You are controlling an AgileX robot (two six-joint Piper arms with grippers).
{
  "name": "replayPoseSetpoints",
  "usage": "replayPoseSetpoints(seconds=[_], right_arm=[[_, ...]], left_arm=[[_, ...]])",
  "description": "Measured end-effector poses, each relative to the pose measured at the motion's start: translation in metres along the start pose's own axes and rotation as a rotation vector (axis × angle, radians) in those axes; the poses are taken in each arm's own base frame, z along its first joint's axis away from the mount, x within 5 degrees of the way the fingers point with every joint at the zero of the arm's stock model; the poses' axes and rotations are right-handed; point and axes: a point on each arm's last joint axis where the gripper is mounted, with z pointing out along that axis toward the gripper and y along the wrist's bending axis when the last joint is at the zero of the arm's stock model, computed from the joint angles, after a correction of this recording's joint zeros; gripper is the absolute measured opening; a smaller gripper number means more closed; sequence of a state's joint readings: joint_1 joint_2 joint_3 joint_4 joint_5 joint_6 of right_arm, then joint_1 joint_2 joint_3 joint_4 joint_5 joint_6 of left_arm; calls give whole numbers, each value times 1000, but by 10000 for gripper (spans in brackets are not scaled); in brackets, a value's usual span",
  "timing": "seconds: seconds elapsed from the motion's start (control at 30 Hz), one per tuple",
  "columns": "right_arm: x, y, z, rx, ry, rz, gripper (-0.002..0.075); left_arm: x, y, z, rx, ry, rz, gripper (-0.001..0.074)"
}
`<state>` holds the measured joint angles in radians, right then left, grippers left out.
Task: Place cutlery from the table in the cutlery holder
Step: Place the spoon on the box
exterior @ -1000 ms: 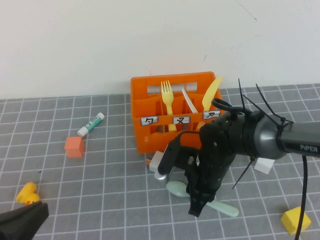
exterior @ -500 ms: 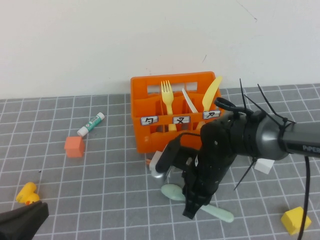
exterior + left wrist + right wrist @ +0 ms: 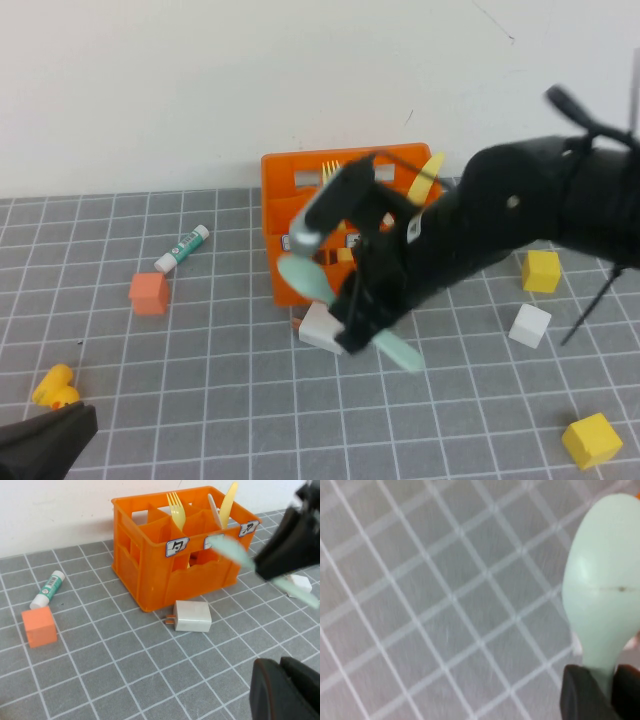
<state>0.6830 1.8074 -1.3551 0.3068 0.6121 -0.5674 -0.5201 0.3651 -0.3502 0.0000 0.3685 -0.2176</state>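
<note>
The right gripper [image 3: 362, 318], at centre frame in the high view, clamps its dark jaws on the handle of a pale mint-green plastic spoon [image 3: 308, 277], holding it clear of the grey white-gridded table [image 3: 200, 370], bowl pointing upper left, just in front of the bright orange slotted plastic cutlery holder [image 3: 283, 262]. A pale yellow plastic fork [image 3: 176, 511], a cream-white plastic knife [image 3: 213, 509] and a pale yellow plastic knife [image 3: 229, 499] stand upright in the crate's compartments, with a white plug-in charger block [image 3: 192, 616] lying on the tiles just before it. The left gripper [image 3: 285, 690] sits low in the bottom left corner of the high view, and its jaws are shut on nothing.
</note>
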Motion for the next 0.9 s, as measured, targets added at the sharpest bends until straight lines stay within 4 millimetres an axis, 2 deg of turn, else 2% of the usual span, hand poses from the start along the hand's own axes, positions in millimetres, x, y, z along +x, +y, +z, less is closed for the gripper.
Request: replayPoseSetpoints(seconds=[0.23, 0.43, 0.7, 0.8, 0.9], right_arm=[[-27, -2, -37, 80, -288, 78, 111], [-47, -13, -53, 196, -546, 177, 111], [-58, -26, -66, 336, -741, 218, 111], [-59, -33, -60, 369, -793, 272, 111], [-58, -38, -45, 393, -809, 307, 111]], left_arm=[[0, 0, 0, 0, 0, 2, 0], [0, 0, 0, 0, 0, 2, 0], [0, 0, 0, 0, 0, 2, 0], [0, 0, 0, 1, -4, 2, 0], [-1, 0, 0, 5, -12, -5, 0]])
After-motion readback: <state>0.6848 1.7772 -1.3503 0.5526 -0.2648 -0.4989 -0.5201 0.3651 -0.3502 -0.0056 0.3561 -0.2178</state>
